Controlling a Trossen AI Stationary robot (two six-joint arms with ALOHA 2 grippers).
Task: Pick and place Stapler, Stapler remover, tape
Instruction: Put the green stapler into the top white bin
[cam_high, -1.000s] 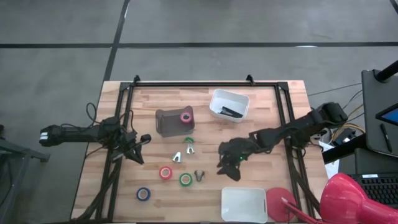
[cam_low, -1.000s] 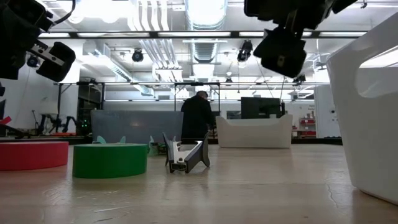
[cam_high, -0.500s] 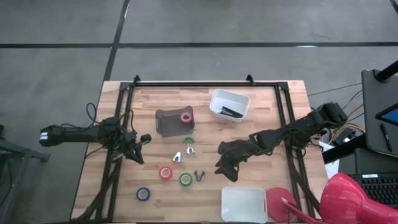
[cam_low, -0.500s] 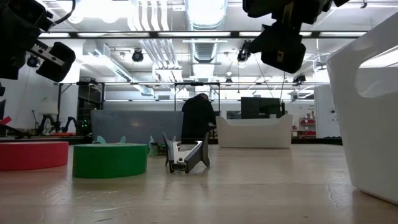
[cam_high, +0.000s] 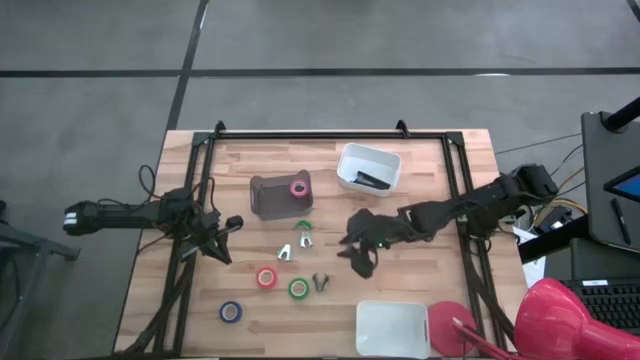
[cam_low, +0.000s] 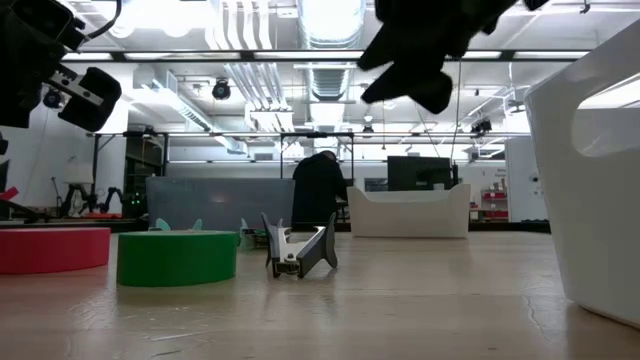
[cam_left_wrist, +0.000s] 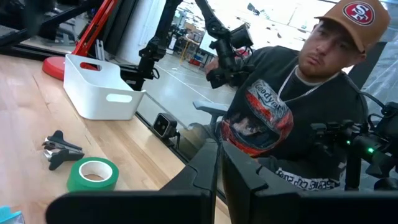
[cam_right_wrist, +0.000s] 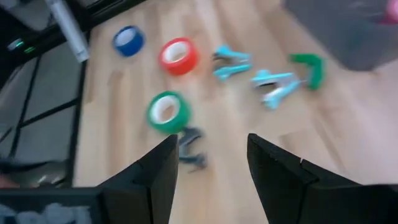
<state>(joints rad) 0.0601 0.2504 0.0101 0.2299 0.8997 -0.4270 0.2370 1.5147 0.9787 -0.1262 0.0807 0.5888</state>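
Note:
The red tape (cam_high: 266, 277), green tape (cam_high: 298, 288) and blue tape (cam_high: 230, 312) lie flat on the table's near left part. The pink tape (cam_high: 298, 188) lies on a grey box (cam_high: 272, 198). A black stapler remover (cam_high: 320, 281) sits beside the green tape (cam_right_wrist: 165, 112). Two light stapler removers (cam_high: 285, 251), (cam_high: 303, 232) lie near the middle. A black stapler (cam_high: 372, 180) lies in the far white bin (cam_high: 352, 155). My right gripper (cam_high: 358, 262) is open and empty in the air, to the right of the black remover (cam_right_wrist: 189, 152). My left gripper (cam_high: 232, 225) is shut and empty at the left.
A second white bin (cam_high: 392, 328) stands at the near edge, right of the middle. A red lamp base (cam_high: 450, 325) sits beside it. Black rails (cam_high: 455, 200) run along the table's sides. A person (cam_left_wrist: 292, 99) stands beyond the table's near edge.
My right gripper has gone toward the table's far edge and a little toward the left edge, staying above the table and open. Nothing on the table has moved.

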